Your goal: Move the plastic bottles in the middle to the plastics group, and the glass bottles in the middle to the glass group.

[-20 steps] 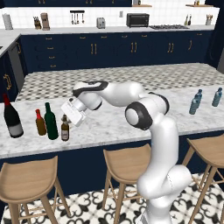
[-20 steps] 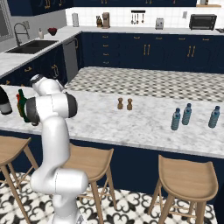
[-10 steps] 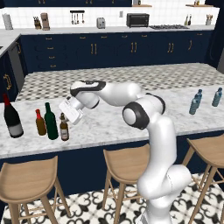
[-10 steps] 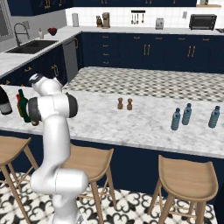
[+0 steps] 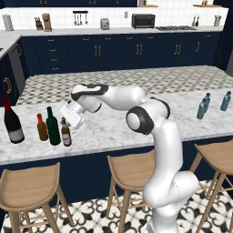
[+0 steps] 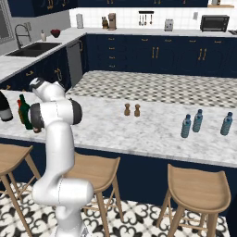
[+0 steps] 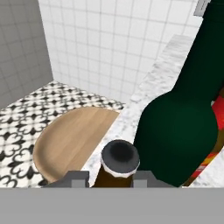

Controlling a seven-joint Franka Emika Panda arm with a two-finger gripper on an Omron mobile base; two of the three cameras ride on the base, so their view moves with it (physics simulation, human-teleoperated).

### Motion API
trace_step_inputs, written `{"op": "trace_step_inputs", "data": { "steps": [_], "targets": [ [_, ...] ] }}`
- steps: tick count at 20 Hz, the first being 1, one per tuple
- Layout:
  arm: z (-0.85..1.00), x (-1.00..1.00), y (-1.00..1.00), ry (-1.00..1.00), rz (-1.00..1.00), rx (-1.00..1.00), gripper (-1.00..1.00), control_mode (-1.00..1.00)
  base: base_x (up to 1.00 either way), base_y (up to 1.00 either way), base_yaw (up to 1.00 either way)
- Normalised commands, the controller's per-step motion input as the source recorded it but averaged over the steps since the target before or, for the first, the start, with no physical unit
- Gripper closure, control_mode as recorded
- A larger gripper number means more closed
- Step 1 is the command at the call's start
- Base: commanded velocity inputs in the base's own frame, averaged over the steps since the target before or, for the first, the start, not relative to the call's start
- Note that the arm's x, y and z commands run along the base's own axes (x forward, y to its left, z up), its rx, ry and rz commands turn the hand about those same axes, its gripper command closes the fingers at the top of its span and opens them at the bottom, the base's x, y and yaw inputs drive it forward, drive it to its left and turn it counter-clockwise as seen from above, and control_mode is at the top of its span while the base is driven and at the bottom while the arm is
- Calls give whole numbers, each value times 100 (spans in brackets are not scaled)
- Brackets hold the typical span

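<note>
A slim brown beer bottle (image 5: 66, 133) stands on the marble counter (image 5: 118, 127), right beside the tall dark green bottle (image 5: 53, 126). My gripper (image 5: 68, 122) comes down over its neck and is shut on it. In the hand view the dark cap of the beer bottle (image 7: 120, 157) sits between my fingertips (image 7: 77, 177), with the green bottle (image 7: 179, 127) close alongside. The glass group stands just left: a small amber bottle with a red cap (image 5: 42, 128) and a big dark wine bottle (image 5: 12, 122). The plastics group, small blue water bottles (image 5: 203, 106), is far right on the counter.
Two small brown shakers (image 6: 132, 110) stand mid-counter. Wooden stools (image 5: 132, 169) line the near side below the counter edge. My own arm (image 6: 54, 109) covers the gripper in the right base view. The plastic bottles (image 6: 197, 121) stand clear of everything else.
The hand has edged very slightly left with the beer bottle; the other bottles have stayed where they were.
</note>
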Motion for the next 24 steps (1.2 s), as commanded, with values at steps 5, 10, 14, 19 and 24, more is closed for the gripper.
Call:
{"op": "trace_step_inputs", "data": {
  "steps": [5,10,14,19,24],
  "targets": [
    [-2,0,-2,-2,0,0,-100,-100,0,0,0],
    [1,0,-6,-1,0,0,-100,-100,0,0,0],
    [14,1,-13,0,0,0,-100,-100,0,0,0],
    [17,0,-29,0,0,0,-100,-100,0,0,0],
    [8,-9,-42,0,0,-1,-100,-100,0,0,0]
  ]
}}
